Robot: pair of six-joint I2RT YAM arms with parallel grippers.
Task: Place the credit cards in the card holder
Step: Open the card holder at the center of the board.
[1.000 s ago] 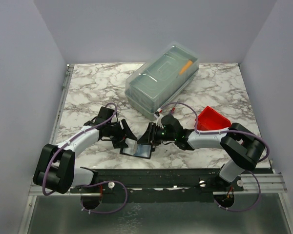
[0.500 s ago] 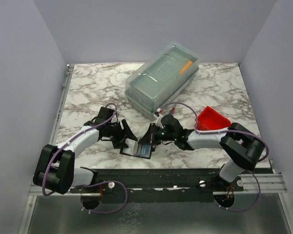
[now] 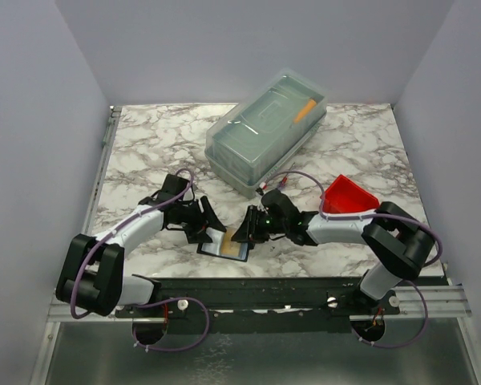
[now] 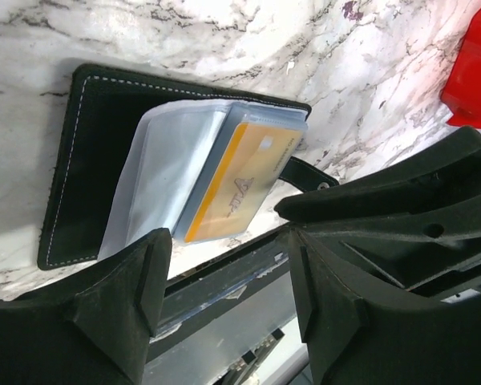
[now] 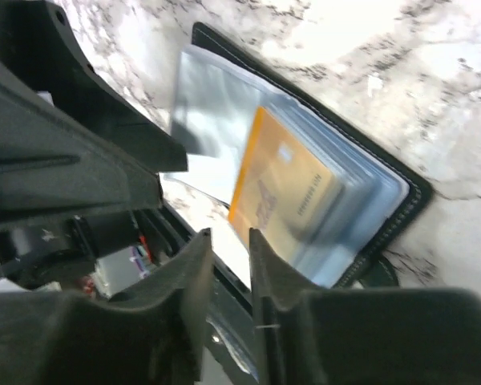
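Note:
The black card holder (image 3: 211, 250) lies open near the table's front edge, its clear sleeves fanned out. A tan/gold credit card (image 3: 232, 246) sits in the top sleeve, also plain in the left wrist view (image 4: 242, 186) and the right wrist view (image 5: 287, 191). My left gripper (image 4: 224, 277) hovers at the holder's left side (image 3: 202, 230), open and empty. My right gripper (image 5: 229, 253) is at the card's near edge (image 3: 245, 233). Its jaws stand a narrow gap apart with nothing between them. No other cards show.
A large clear lidded box (image 3: 264, 132) with an orange pen (image 3: 305, 110) inside stands at the back. A red bin (image 3: 349, 195) sits to the right, its corner in the left wrist view (image 4: 473, 80). The metal rail of the table's front edge (image 3: 289, 289) runs right beside the holder.
The gold card now shows lying in the holder's sleeve. My right gripper closed and then eased apart, shifting slightly toward the near edge. The left gripper has barely moved.

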